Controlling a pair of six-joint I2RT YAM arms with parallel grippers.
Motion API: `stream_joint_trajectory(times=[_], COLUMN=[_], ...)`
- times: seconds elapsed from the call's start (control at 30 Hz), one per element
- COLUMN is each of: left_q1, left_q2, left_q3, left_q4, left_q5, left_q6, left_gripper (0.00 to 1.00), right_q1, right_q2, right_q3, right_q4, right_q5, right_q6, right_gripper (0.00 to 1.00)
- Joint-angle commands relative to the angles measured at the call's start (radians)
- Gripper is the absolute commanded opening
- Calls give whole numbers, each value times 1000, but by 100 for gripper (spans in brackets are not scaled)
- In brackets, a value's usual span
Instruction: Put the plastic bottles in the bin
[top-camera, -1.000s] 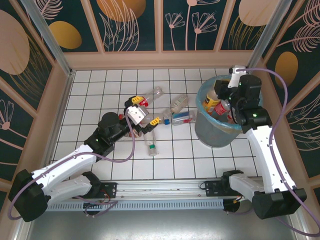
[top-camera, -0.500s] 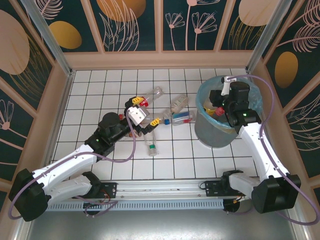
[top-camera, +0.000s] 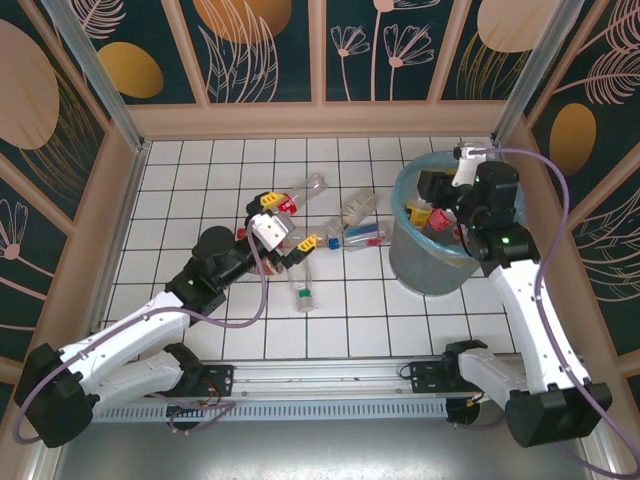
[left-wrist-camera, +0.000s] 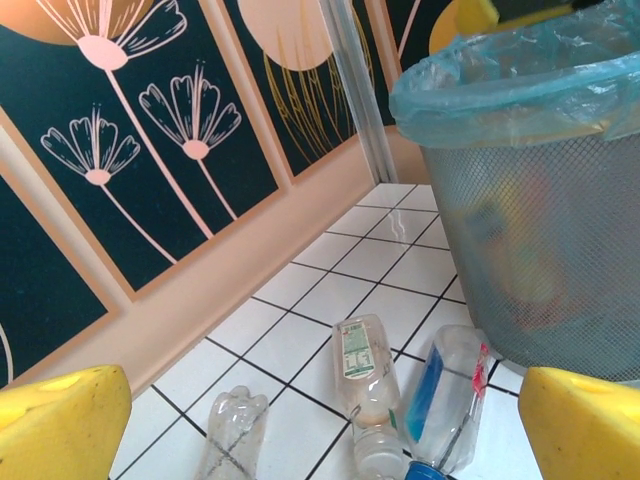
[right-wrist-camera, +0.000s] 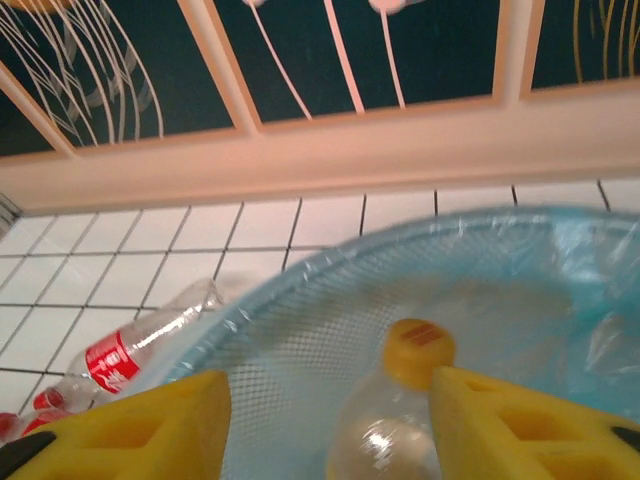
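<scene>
Left gripper (top-camera: 290, 220) (left-wrist-camera: 320, 420): well above the white tiled floor (top-camera: 200, 180), yellow fingers (left-wrist-camera: 60, 420) spread wide, holding nothing. Plastic bottles on the tiles ahead of it: blue-labelled bottle (top-camera: 365, 237) (left-wrist-camera: 450, 395) and white-labelled bottle (left-wrist-camera: 358, 365) lying near the bin's foot, crumpled clear bottle (left-wrist-camera: 232, 430) to their left, red-labelled bottle (top-camera: 308, 190) (right-wrist-camera: 110, 360) nearer the gripper. Bin (top-camera: 420, 265) (left-wrist-camera: 540, 230) (right-wrist-camera: 330, 270): grey mesh with a blue liner, far right, with bottles inside. Right gripper (top-camera: 432, 200) (right-wrist-camera: 330, 400): above the bin's mouth, fingers parted, gripping nothing; yellow-capped bottle (right-wrist-camera: 418, 345) in the bin beyond them.
</scene>
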Motion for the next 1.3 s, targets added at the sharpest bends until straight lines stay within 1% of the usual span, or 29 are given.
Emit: stream_joint_trajectory(times=[0.0, 0.13, 0.23, 0.33, 0.4, 0.47, 0.57, 0.63, 0.7, 0.77, 0.83, 0.87, 0.97, 1.0, 1.03, 1.13, 1.17, 1.27], left_q1=[-2, -2, -1, -2, -2, -1, -1, -1, -1, 2, 30, 75, 243, 278, 296, 301, 301, 310], left_q2=[-22, -17, -10, -8, 1, 21, 78, 132, 186, 223, 251, 265, 309, 320, 328, 353, 360, 363], left_q3=[-16, -21, -19, -19, -1, 43, 139, 212, 277, 312, 333, 344, 386, 389, 389, 391, 390, 381], left_q4=[-3, 11, 11, 7, -25, -91, -247, -372, -493, -575, -627, -652, -695, -696, -696, -708, -719, -733], left_q5=[-27, -33, -23, -36, -73, -122, -255, -339, -385, -383, -370, -329, -165, -122, -93, -27, -17, -42], left_q6=[23, 23, 16, 3, -22, -64, -190, -276, -360, -403, -457, -506, -693, -737, -760, -780, -780, -798], left_gripper=[99, 99, 99, 99, 99, 99, 99, 99, 99, 98, 97, 97, 96, 97, 97, 96, 96, 96], right_q1=[-2, -2, -2, -1, 6, 21, 77, 144, 230, 316, 376, 413, 474, 489, 506, 552, 562, 585], right_q2=[-23, 13, 59, 73, 69, 63, 48, 23, -2, -18, -25, -24, -4, 3, 7, 10, 11, 31], right_q3=[43, 77, 114, 109, 94, 98, 116, 109, 86, 56, 21, 9, -7, -9, -10, -32, -44, -70], right_q4=[29, 31, 4, 17, 40, 46, 52, 87, 145, 194, 237, 253, 278, 283, 288, 309, 316, 334], right_q5=[-7, 7, 35, -10, -50, -50, -2, 36, 66, 83, 95, 95, 106, 109, 114, 121, 114, 74], right_q6=[-1, -9, 1, 20, 31, 33, 25, -5, -77, -148, -206, -230, -270, -280, -290, -319, -322, -289], right_gripper=[56, 52, 46, 41, 40, 39, 39, 39, 39, 39, 40, 40, 41, 41, 41, 41, 41, 42])
